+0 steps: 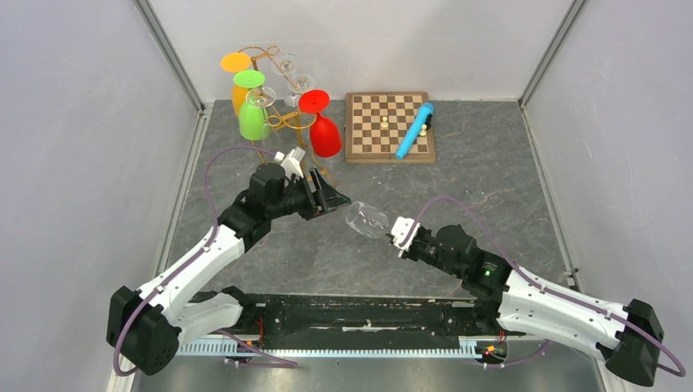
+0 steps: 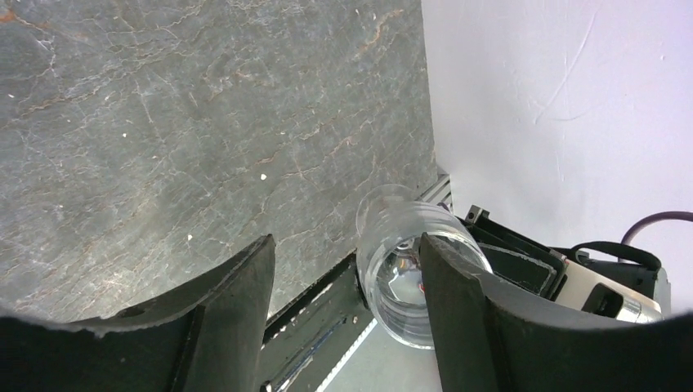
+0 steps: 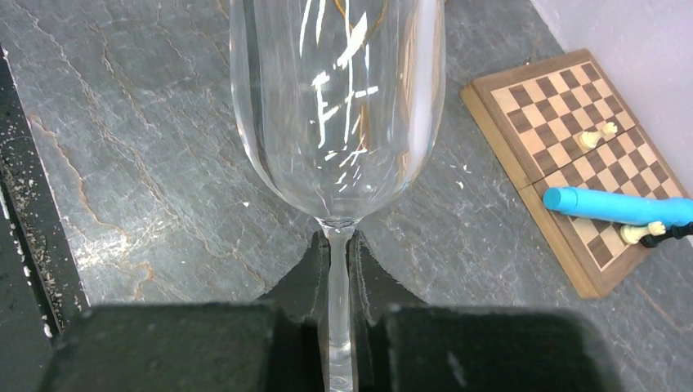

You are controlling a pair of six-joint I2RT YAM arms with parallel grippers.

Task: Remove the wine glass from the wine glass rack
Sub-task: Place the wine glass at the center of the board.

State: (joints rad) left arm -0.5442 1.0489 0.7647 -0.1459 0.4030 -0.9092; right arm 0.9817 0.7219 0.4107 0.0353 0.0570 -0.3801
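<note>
Setting: pale panels wall in one dark slate surface (image 1: 490,163).
wine glass (image 3: 339,106): one, clear, off its stand; we find it over the surface, bowl reaching forward from the right gripper toward the left gripper.
right gripper (image 3: 339,269): one, clamped tight on the stem just below the bowl.
left gripper (image 2: 347,278): one, jaws spread wide, holding nothing; the bowl sits just past its fingertips, and we cannot tell whether they touch.
wine glass rack (image 1: 286,122): one, gold wire, behind the left gripper and well apart from the held glass.
coloured glasses: three hanging on the rack, namely orange glass (image 1: 239,91), green glass (image 1: 253,121) and red glass (image 1: 325,136).
clear glasses (image 1: 262,97): at least two on the rack; we cannot give a firm count.
chessboard (image 1: 368,143): one, far beyond the right gripper, with two pale chess pieces (image 1: 384,122) and one blue pen (image 1: 414,131).
risk, slip: we judge the thin, smooth stem could swivel or slide in the pinch, since the bowl's weight hangs out ahead.
risk, knock: the open fingers so near the bowl could nudge it loose.
risk, drop: glass falling onto slate would likely shatter.
</note>
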